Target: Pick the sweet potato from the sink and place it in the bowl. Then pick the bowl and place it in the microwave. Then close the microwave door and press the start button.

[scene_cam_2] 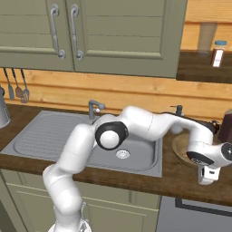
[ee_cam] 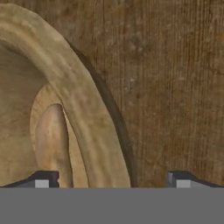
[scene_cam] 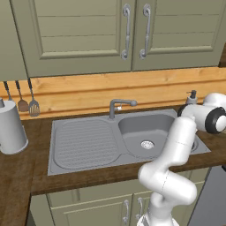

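My gripper (ee_cam: 112,181): seen from my hand camera, my two dark fingertips rise at the bottom of the view, one at about 7 o'clock and one at about 5 o'clock. They stand wide apart with nothing between them but bowl rim and counter.

Sweet potato (ee_cam: 51,142): it already lies inside the bowl, on the bowl's floor, at about 8 o'clock from the centre of my hand view. Its long axis runs from 12 to 6 o'clock in that view, and its lower end sits close to my 7 o'clock fingertip.

Bowl (ee_cam: 72,92): the thick tan rim sweeps in a curve from 10 o'clock down to 6 o'clock and passes between my two fingertips. One fingertip is over the inside of the bowl, the other over the wooden counter (ee_cam: 175,87) outside it.

Bowl in the room (scene_cam_2: 179,147): in the right base view it sits on the counter at 3 o'clock from the sink (scene_cam_2: 59,136), partly hidden behind my wrist.

Sink basin: I see no sweet potato in it.

Key relation: my jaws straddle the bowl wall, so I judge that a straight descent and a squeeze on the rim is the likely next move.

Risk: my inner fingertip may nudge the sweet potato.
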Controlling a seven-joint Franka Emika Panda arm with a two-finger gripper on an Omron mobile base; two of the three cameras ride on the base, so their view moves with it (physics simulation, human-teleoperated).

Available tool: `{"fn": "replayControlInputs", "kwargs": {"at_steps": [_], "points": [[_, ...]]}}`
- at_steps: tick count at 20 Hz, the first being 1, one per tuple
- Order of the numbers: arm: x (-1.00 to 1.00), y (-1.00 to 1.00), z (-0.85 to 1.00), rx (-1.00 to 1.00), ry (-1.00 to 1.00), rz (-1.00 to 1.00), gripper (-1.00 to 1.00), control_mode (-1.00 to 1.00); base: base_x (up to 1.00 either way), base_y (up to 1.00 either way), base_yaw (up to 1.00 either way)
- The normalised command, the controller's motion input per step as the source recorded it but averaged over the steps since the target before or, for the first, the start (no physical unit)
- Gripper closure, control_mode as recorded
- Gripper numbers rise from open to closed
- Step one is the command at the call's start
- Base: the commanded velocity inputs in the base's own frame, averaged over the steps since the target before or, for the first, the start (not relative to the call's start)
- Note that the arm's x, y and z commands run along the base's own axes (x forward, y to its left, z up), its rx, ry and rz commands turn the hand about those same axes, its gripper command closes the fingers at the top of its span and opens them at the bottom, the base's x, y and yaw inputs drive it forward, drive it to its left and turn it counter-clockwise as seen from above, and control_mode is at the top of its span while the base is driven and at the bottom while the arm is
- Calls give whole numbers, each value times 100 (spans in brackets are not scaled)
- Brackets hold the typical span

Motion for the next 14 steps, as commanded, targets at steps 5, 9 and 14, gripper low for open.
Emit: {"fn": "replayControlInputs", "kwargs": {"at_steps": [5, 9, 14], "points": [[2, 0, -12, 0, 0, 0, 100, -100, 0, 0, 0], [0, 4, -1, 0, -2, 0, 100, -100, 0, 0, 0], [-26, 31, 42, 0, -10, 0, 100, -100, 0, 0, 0]]}}
